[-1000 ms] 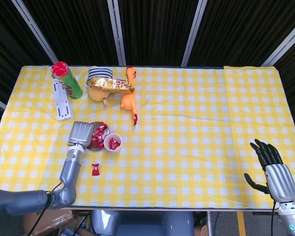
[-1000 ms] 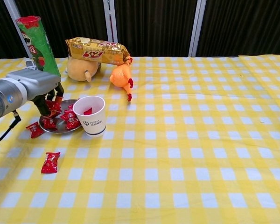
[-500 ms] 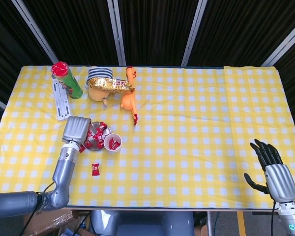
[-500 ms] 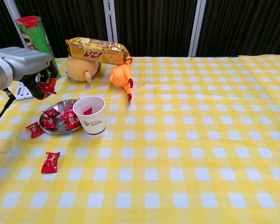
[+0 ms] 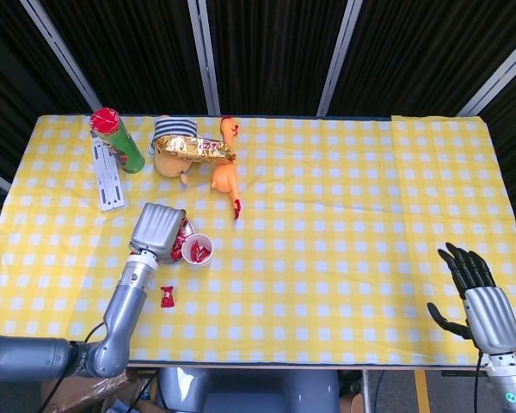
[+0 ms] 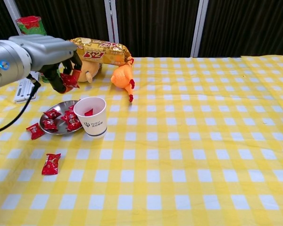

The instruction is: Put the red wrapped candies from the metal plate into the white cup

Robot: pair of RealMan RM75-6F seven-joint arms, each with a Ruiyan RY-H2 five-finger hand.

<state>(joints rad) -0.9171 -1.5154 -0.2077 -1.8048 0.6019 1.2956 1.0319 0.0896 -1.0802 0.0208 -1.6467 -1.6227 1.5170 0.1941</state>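
While black curtains (image 6: pixel 155 23) backed the yellow checked tablecloth (image 6: pixel 203 141), only the chest view showed the left hand (image 6: pixel 56 56) pinching a red wrapped candy (image 6: pixel 69 80); the right hand (image 5: pixel 477 288) lay empty, fingers spread.

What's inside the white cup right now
The white cup holds more than one red wrapped candy. Its wall hides the bottom in the chest view, but the head view shows the inside.

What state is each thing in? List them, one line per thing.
left hand: raised above the plate, pinching a red candy
right hand: open, holding nothing
white cup: upright, candy inside
metal plate: holding candies
chip can: upright, lidded
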